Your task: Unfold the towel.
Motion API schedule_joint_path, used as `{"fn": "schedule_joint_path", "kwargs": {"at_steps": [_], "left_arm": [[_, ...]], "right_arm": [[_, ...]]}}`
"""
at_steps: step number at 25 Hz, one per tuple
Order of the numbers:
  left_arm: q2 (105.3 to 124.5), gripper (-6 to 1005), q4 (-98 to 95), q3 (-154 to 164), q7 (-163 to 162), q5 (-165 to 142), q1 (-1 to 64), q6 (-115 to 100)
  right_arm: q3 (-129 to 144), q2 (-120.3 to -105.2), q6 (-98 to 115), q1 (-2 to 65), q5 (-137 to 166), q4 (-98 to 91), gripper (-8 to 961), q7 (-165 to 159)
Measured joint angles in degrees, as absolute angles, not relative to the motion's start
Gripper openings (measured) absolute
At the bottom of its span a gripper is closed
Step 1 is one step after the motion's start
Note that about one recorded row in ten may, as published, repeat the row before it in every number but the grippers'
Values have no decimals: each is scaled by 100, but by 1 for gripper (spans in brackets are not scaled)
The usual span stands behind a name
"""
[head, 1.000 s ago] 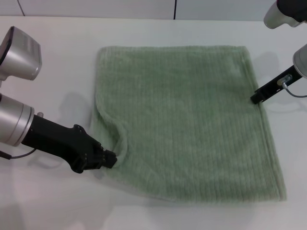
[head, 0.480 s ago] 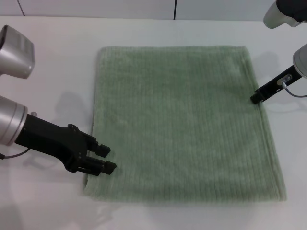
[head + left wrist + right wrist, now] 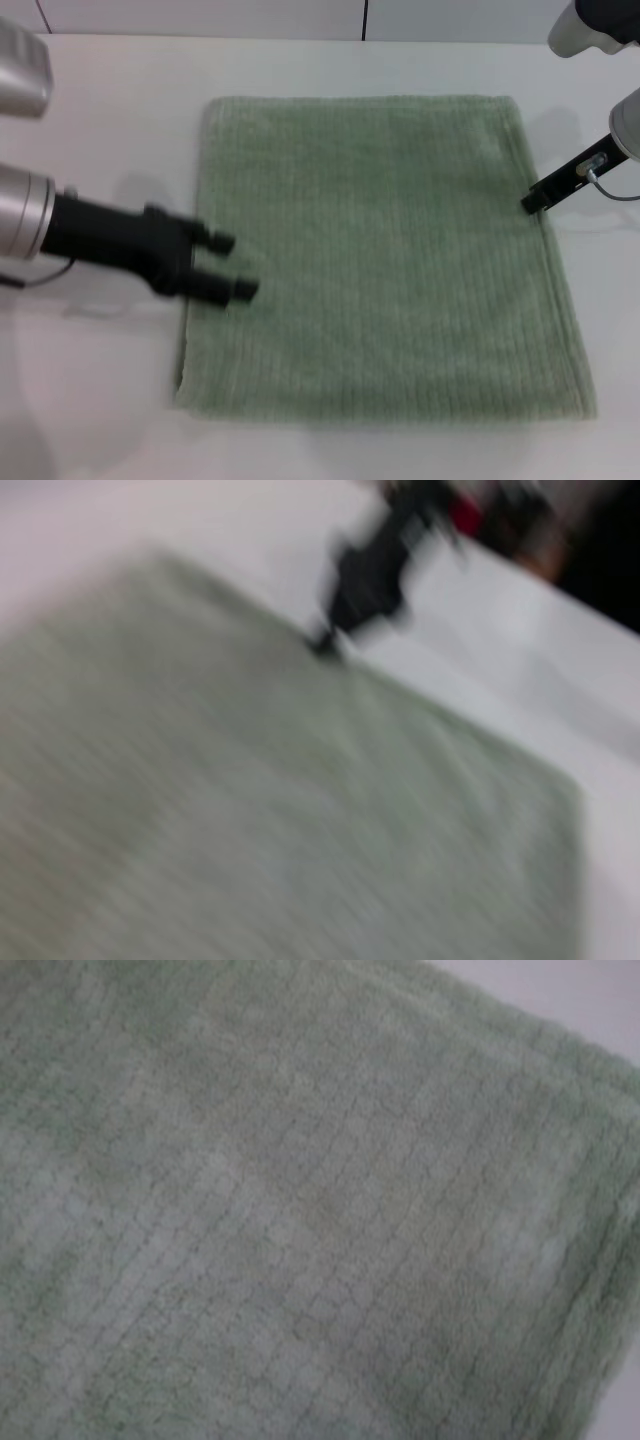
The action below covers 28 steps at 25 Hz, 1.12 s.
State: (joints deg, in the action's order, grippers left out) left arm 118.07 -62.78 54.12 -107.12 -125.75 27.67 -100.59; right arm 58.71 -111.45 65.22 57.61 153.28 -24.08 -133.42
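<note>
Towel (image 3: 385, 255) is lying pretty much flat on the white table (image 3: 110, 130) — a big pale sage-green square with fine ribbed stripes and hemmed edges, way wider than either gripper. From the head view all four edges can be traced, with the near-left corner sitting just a touch uneven. Left gripper (image 3: 232, 266) is over the towel's left edge, about halfway down that side, its two black fingers (image 3: 240, 289) spread apart with nothing between them, so it's released and gripping no cloth. Right gripper (image 3: 531, 204) sits at the towel's right edge, tip right at the hem toward the far side; that claw is clenched shut, only a thin dark tip showing there. Left wrist view is heavily smeared, but it catches the green cloth (image 3: 250, 810) filling most of the picture, with the other arm's dark gripper (image 3: 325, 645) at the far hem. Right wrist view is basically wall-to-wall terry (image 3: 300, 1220) — ribbed texture up close, with a hemmed edge and a sliver of table at one corner.
</note>
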Motion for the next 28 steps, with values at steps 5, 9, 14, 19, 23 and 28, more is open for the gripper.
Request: {"fn": "schedule_joint_path", "kwargs": {"at_steps": [5,9,14,19,23,28], "left_arm": [[11809,786,-5827,5233,-10267,-11413,2728,-8836],[11810,786,-5125,5223,-9698,-10294,2782,-7790],[11816,786,-4504,5220,-9104,-9231,2864,-7214],[11813,786,-2790,4758,-7512,-6996,3230,-6558],[11824,786,-1807,4281,-6548,-6094,3492,-6466],[11842,786,-1306,4034,-5884,-5427,3611,-6228]], "right_arm": [[5871,-11143,6499,5850,15327,-2437,-2,-13365],[5871,-11151,6461,6007,15396,-2547,-1,-13459],[5870,-11273,6173,6267,15962,-2803,-1,-13872],[5900,-11679,5556,6305,16665,-3443,-1,-14194],[6303,-11920,4611,5943,16614,-3923,-1,-14228],[7472,-11950,2334,5135,15333,-4035,-1,-14244]]}}
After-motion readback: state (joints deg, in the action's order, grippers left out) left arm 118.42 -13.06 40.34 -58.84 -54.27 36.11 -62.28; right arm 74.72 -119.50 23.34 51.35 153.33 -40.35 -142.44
